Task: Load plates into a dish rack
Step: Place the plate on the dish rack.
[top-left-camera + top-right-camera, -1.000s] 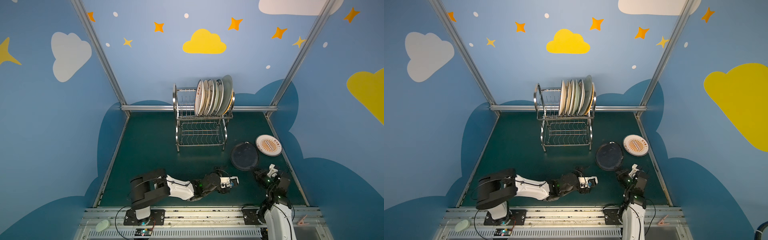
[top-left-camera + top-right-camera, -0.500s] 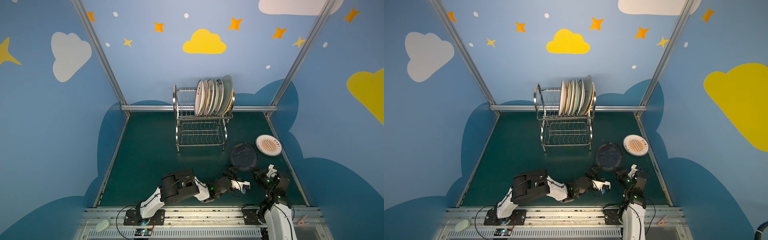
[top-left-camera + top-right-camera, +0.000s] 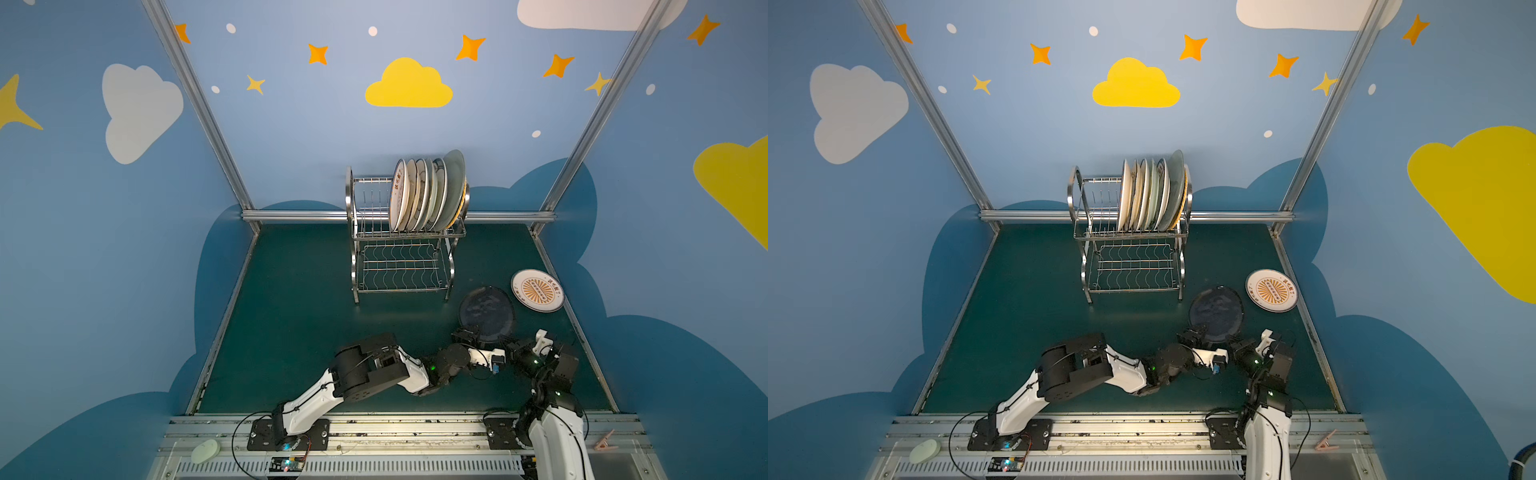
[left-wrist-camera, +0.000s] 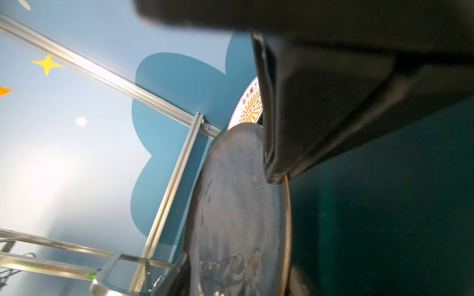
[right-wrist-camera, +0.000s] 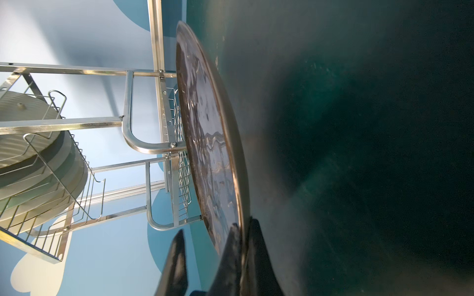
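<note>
Slip is risked: navy plate [image 3: 486,309] is pinched at rim by right fingers [image 5: 230,256]; hold of left fingers [image 4: 307,115] cannot be told.

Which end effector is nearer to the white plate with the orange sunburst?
Right. The right end effector is at the near rim of the dark navy plate, on the side toward the sunburst plate; the left end effector is at the same rim, on the side away from it.

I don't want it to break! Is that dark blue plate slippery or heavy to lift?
Probably slippery: the dark plate looks glossy, with reflections across it. It is likely stiff and breakable, like ceramic, and the right hand pinches only its thin rim.
</note>
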Controlling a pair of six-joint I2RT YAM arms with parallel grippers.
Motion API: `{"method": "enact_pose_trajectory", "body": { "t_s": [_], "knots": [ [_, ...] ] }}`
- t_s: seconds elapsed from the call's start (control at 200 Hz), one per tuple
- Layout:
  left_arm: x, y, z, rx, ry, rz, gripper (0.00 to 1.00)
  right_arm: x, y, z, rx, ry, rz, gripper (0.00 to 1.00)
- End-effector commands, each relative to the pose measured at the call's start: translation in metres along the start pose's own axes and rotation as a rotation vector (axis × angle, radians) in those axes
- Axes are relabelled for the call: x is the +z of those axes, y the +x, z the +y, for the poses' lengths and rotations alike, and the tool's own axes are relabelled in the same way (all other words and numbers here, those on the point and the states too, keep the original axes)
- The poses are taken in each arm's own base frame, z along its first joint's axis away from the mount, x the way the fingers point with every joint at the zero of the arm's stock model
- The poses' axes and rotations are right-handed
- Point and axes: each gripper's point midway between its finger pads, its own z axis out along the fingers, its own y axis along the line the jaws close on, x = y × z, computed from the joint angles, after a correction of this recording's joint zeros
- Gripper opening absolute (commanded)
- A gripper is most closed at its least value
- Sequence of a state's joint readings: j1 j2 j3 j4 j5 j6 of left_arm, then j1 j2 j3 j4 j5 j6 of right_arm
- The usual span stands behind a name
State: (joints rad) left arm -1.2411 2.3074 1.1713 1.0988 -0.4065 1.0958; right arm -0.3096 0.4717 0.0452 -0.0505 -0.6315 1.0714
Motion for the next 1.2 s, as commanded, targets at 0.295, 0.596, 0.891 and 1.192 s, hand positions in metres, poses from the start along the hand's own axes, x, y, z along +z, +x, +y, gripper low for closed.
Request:
{"method": "enact_pose_trajectory", "body": {
  "t_s": [0.295,0.596,0.891,1.192],
  "knots": [
    [0.02,0.01,0.01,0.019,-0.093,0.044,0.14,-0.007,-0.004,0.045,-0.095,-0.12,0.008,0.0],
    [0.004,-0.007,0.029,0.009,-0.153,0.018,0.04,-0.011,-0.004,0.053,-0.138,-0.117,0.007,0.08],
    [-0.02,-0.021,0.038,0.017,-0.204,-0.01,0.04,-0.015,-0.011,0.065,-0.177,-0.108,-0.016,0.62],
    [-0.057,-0.042,0.052,-0.072,-0.211,-0.035,0.04,-0.018,-0.026,0.093,-0.255,-0.09,-0.037,0.81]
  ]
}}
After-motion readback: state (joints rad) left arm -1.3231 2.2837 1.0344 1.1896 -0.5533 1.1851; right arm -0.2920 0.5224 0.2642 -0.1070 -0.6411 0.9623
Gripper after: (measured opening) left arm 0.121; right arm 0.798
